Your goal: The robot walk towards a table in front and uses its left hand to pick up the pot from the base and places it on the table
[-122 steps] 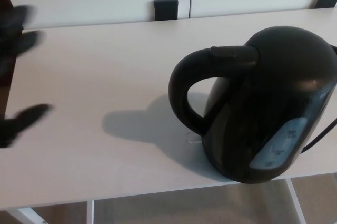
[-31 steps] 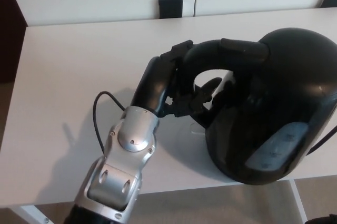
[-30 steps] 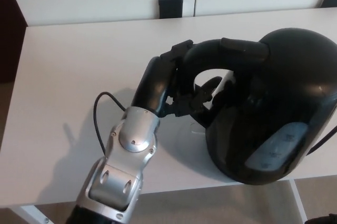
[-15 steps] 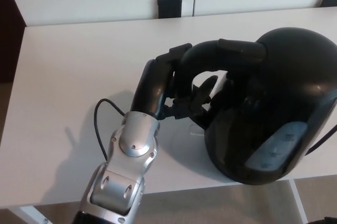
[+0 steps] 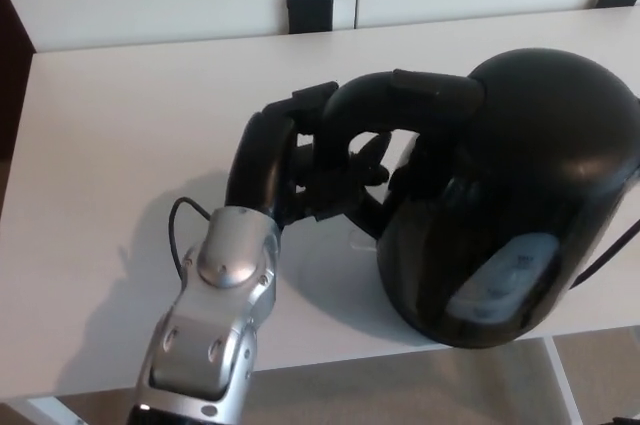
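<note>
The black electric kettle [image 5: 520, 195], set near the front right edge of the table [image 5: 120, 115], is gripped at its handle [image 5: 420, 90] by the left hand [image 5: 300, 160], fingers [image 5: 335, 177] curled through the loop.

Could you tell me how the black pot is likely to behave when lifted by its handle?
The pot looks rigid, so it should not flex. Its bulky body sits well to one side of the handle that the left hand grips, so it may swing or tilt. The glossy handle could be somewhat slippery.
</note>
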`<state>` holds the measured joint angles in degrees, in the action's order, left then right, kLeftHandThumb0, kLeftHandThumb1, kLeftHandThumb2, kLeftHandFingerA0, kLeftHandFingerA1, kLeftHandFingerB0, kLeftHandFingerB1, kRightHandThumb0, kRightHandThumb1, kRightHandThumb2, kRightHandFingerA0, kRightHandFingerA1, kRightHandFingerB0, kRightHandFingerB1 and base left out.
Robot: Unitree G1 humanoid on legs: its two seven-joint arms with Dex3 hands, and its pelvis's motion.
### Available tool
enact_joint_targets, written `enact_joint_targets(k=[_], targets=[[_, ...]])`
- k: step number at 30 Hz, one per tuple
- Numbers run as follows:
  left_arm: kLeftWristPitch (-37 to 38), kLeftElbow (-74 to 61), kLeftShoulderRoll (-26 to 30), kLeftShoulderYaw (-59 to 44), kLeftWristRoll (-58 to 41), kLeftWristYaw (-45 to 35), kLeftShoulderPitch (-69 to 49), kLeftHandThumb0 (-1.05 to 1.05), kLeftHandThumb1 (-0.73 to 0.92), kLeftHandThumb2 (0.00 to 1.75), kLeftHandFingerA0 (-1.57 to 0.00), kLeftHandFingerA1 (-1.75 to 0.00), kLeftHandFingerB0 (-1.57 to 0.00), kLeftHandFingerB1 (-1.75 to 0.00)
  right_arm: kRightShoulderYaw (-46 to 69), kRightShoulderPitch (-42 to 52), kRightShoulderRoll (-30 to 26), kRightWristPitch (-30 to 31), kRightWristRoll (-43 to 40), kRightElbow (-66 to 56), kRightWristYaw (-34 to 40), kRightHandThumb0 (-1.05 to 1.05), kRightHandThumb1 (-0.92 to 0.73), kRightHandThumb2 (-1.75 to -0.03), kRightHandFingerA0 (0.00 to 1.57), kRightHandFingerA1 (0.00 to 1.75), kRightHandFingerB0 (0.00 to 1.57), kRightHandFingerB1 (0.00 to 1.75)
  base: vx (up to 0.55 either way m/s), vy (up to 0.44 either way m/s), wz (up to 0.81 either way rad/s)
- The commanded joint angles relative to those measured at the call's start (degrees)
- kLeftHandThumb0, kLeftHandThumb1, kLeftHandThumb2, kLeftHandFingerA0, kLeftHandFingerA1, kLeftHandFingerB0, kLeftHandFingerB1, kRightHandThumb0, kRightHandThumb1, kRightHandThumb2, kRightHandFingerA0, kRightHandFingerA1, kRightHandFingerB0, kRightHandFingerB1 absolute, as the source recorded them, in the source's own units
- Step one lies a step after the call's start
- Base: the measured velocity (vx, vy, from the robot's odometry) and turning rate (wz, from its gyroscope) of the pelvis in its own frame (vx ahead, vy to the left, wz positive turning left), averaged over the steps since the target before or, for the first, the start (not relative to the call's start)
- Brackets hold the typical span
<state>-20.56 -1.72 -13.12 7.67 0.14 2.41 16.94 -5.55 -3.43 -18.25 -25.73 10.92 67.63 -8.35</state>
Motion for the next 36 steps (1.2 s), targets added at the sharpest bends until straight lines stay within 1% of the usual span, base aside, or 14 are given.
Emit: enact_joint_targets(k=[1, 10, 12, 18, 19, 22, 25, 26, 27, 32, 33, 34, 35, 36], targets=[[-10.24, -7.37, -12.90, -6.41, -14.88, 4.46, 3.14, -0.21, 0.65, 0.70, -1.14, -1.26, -0.96, -0.95, -0.45, 0.04, -0.97, -0.75, 0.97, 0.25, 0.59, -1.05, -0.36, -0.80, 0.79, 0.70, 0.52, 0.54, 0.00, 0.000, 0.00], [-14.28, -10.62, -14.60, -7.26, -16.47, 7.77, 6.40, -0.20, 0.69, 0.68, -1.09, -1.34, -0.95, -1.04, -0.65, -0.02, -1.35, -0.70, 0.73, -0.42, -0.03, -1.05, -0.37, -0.80, 0.82, 0.68, 0.52, 0.52, 0.00, 0.000, 0.00], [-14.99, -10.40, -15.35, -8.53, -17.62, 8.30, 7.37, -0.18, 0.70, 0.73, -1.07, -1.37, -0.92, -1.08, -1.04, -0.23, -1.34, -0.59, 1.02, -0.44, -0.30, -0.85, -0.32, -0.81, 0.80, 0.70, 0.48, 0.53, 0.00, 0.000, 0.00], [-15.79, -10.78, -14.30, -8.68, -19.73, 8.75, 7.75, -0.17, 0.69, 0.78, -1.06, -1.39, -0.89, -1.10, -1.01, -0.11, -1.26, -0.45, 0.64, -0.52, -0.76, -0.85, -0.32, -0.81, 0.81, 0.70, 0.48, 0.53, 0.00, 0.000, 0.00], [-16.25, -10.97, -14.22, -9.26, -20.59, 9.08, 8.27, -0.19, 0.70, 0.78, -1.08, -1.40, -0.91, -1.12, -1.20, -0.21, -1.28, -0.31, 0.85, -0.53, -0.70, -0.91, -0.52, -0.60, 0.73, 0.59, 0.56, 0.50, 0.00, 0.000, 0.00], [-16.36, -10.99, -13.43, -9.80, -21.92, 9.56, 9.01, -0.19, 0.70, 0.80, -1.10, -1.37, -0.92, -1.11, -1.45, -0.45, -1.19, 0.08, 1.06, -0.58, -0.62, -0.89, -0.52, -0.57, 0.73, 0.59, 0.57, 0.50, 0.00, 0.000, 0.00], [-15.98, -10.84, -12.75, -10.14, -22.89, 9.80, 9.47, -0.19, 0.70, 0.80, -1.10, -1.37, -0.92, -1.11, -1.67, -0.52, -1.27, 0.47, 1.19, -0.69, -0.62, -0.89, -0.52, -0.57, 0.73, 0.59, 0.57, 0.50, 0.00, 0.000, 0.00], [-16.61, -10.77, -11.21, -12.36, -24.74, 9.36, 10.52, -0.20, 0.70, 0.84, -1.00, -1.46, -0.81, -1.17, -1.56, -0.55, -1.16, 0.26, 1.05, -0.37, -0.47, -0.92, -0.51, -0.61, 0.73, 0.58, 0.57, 0.50, 0.00, 0.000, 0.00], [-16.88, -10.60, -10.15, -13.64, -25.83, 9.17, 11.16, -0.16, 0.72, 0.82, -0.97, -1.49, -0.76, -1.16, -1.51, -0.63, -1.15, 0.28, 0.99, -0.22, -0.41, -0.90, -0.52, -0.58, 0.73, 0.58, 0.57, 0.50, 0.00, 0.000, 0.00], [-17.26, -10.37, -9.46, -14.43, -26.68, 9.31, 11.67, -0.16, 0.72, 0.82, -0.97, -1.49, -0.76, -1.16, -1.50, -0.76, -1.20, 0.43, 1.01, -0.19, -0.43, -0.90, -0.52, -0.58, 0.73, 0.58, 0.57, 0.50, 0.00, 0.000, 0.00], [-17.66, -9.81, -7.69, -16.92, -27.77, 9.50, 12.78, -0.15, 0.76, 0.78, -0.94, -1.58, -0.74, -1.23, -1.54, -0.83, -1.28, 0.43, 1.07, -0.15, -0.53, -0.94, -0.40, -0.80, 0.71, 0.63, 0.56, 0.56, 0.00, 0.000, 0.00], [-18.26, -8.98, -5.05, -20.68, -29.39, 9.77, 14.46, -0.15, 0.76, 0.78, -0.94, -1.58, -0.74, -1.23, -1.61, -0.94, -1.41, 0.44, 1.17, -0.08, -0.69, -0.94, -0.40, -0.80, 0.71, 0.63, 0.56, 0.56, 0.00, 0.000, 0.00], [-18.59, -9.02, -4.22, -21.23, -29.18, 10.05, 14.76, -0.13, 0.78, 0.77, -0.92, -1.60, -0.69, -1.24, -1.56, -0.89, -1.39, 0.52, 1.11, -0.01, -0.71, -0.95, -0.39, -0.79, 0.75, 0.64, 0.56, 0.55, 0.00, 0.000, 0.00], [-19.32, -9.04, -3.03, -22.30, -28.88, 10.43, 15.37, -0.13, 0.78, 0.77, -0.92, -1.60, -0.69, -1.24, -1.50, -0.81, -1.36, 0.65, 1.01, 0.12, -0.74, -0.95, -0.39, -0.79, 0.75, 0.64, 0.56, 0.55, 0.00, 0.000, 0.00]])
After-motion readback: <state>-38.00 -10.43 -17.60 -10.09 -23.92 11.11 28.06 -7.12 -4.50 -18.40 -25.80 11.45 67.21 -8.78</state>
